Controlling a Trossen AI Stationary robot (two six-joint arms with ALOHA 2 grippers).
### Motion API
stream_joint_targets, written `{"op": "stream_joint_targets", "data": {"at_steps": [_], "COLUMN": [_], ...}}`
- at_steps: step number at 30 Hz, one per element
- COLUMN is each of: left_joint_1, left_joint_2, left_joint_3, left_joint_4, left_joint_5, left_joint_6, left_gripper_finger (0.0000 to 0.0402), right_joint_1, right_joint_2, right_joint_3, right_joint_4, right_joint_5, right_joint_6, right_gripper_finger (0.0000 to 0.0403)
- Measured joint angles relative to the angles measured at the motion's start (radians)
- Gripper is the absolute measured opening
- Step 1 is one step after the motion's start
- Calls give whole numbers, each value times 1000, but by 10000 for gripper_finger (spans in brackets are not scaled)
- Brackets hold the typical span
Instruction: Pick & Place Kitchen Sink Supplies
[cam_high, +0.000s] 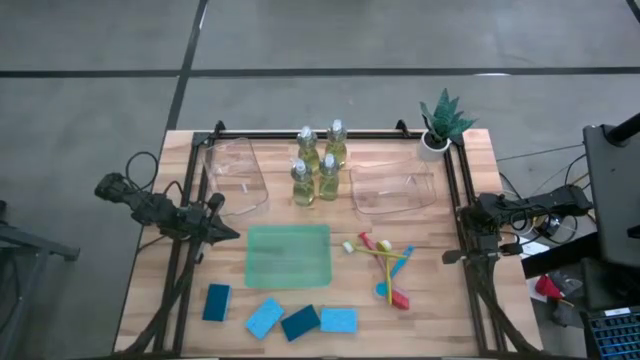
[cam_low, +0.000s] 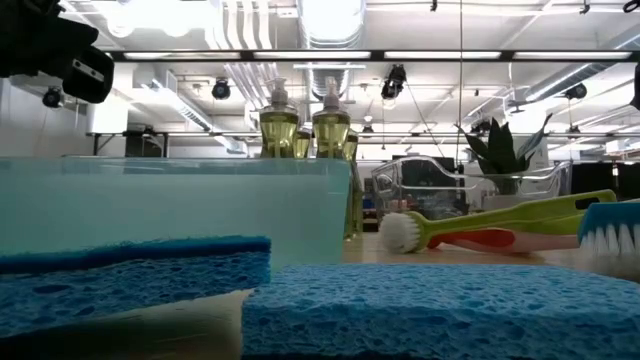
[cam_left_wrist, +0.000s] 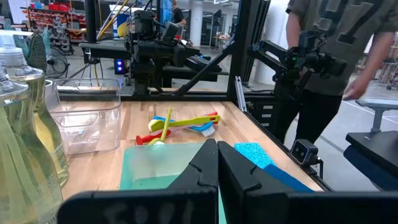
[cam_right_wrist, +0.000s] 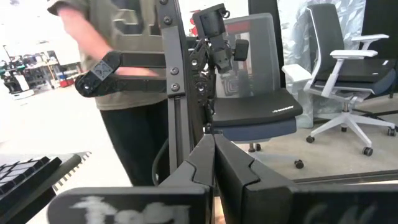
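Observation:
Four clear bottles (cam_high: 315, 165) of yellowish liquid with white caps stand together on the table's far middle and also show in the low view (cam_low: 305, 125). Several blue and teal sponges (cam_high: 300, 322) lie in a row near the near edge. Red, yellow and blue brushes (cam_high: 385, 268) lie crossed in a pile right of the green mat (cam_high: 289, 255); the left wrist view shows these brushes (cam_left_wrist: 180, 124) too. My left gripper (cam_high: 232, 234) hovers shut at the mat's left edge (cam_left_wrist: 217, 163). My right gripper (cam_high: 447, 258) waits shut at the table's right edge (cam_right_wrist: 213, 155), right of the brushes.
Two clear plastic bins (cam_high: 238, 175) (cam_high: 393, 188) flank the bottles. A small potted plant (cam_high: 440, 125) stands at the far right corner. Black frame rails run along the left and right edges. A person (cam_left_wrist: 329, 56) stands off the table's near right corner.

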Motion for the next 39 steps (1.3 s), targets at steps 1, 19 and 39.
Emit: {"op": "stream_joint_targets", "data": {"at_steps": [1, 19, 39], "left_joint_1": [0, 0, 0], "left_joint_2": [0, 0, 0], "left_joint_3": [0, 0, 0], "left_joint_4": [0, 0, 0], "left_joint_5": [0, 0, 0], "left_joint_6": [0, 0, 0], "left_gripper_finger": [0, 0, 0], "right_joint_1": [0, 0, -1], "right_joint_2": [0, 0, 15], "right_joint_3": [0, 0, 0], "right_joint_4": [0, 6, -33], "right_joint_5": [0, 298, 1945], "right_joint_6": [0, -54, 675], "right_gripper_finger": [8, 8, 8]}}
